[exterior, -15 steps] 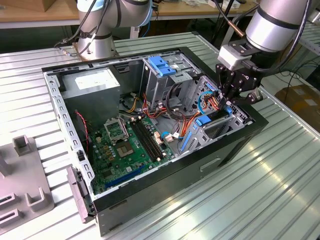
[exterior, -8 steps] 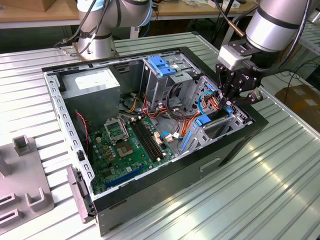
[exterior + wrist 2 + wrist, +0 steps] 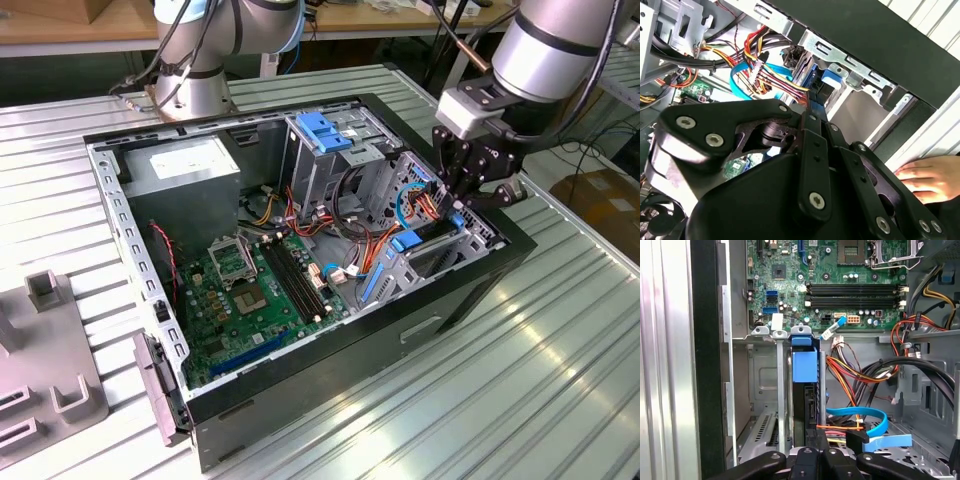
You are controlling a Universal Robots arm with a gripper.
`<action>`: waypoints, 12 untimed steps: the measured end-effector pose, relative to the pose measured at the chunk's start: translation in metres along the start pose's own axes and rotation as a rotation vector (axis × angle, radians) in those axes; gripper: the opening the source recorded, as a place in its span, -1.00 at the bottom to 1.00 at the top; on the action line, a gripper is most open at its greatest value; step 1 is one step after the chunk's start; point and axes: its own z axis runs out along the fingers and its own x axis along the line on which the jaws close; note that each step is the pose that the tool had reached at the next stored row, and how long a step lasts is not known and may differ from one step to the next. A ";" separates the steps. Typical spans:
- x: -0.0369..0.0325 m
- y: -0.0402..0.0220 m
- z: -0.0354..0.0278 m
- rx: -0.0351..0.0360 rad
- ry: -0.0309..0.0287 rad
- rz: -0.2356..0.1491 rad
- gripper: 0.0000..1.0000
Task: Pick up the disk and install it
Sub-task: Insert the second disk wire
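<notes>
Installation looks to be the step in hand: we see the gripper point(image 3: 458, 205) down inside the open computer case point(image 3: 300, 400), at the drive bay point(image 3: 425, 260) on the exterior view's right. The disk point(image 3: 805, 405) stands on edge in that bay, between the metal bay walls, with its light blue carrier rail point(image 3: 804, 362) at the end toward the motherboard point(image 3: 840, 285). In the first wrist view the fingers point(image 3: 812, 452) meet over the near edge of the disk and seem pressed against it, though we cannot tell for certain whether they pinch it or merely push. We judge the disk is nearly seated; finishing calls for a straight push along the slot, keeping clear of the blue data cable point(image 3: 860, 415) and coloured wires point(image 3: 850, 370) just beside it. A person's hand point(image 3: 927, 175) rests on the table beside the case.
</notes>
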 end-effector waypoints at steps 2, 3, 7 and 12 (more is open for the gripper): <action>-0.0001 -0.0003 -0.0067 0.0001 -0.0001 0.000 -0.80; -0.0002 -0.0005 -0.0099 0.0001 -0.0002 0.000 -0.80; -0.0005 -0.0008 -0.0159 0.0001 -0.0003 0.000 -0.80; -0.0035 -0.0006 -0.0210 -0.0002 -0.0018 0.000 -0.80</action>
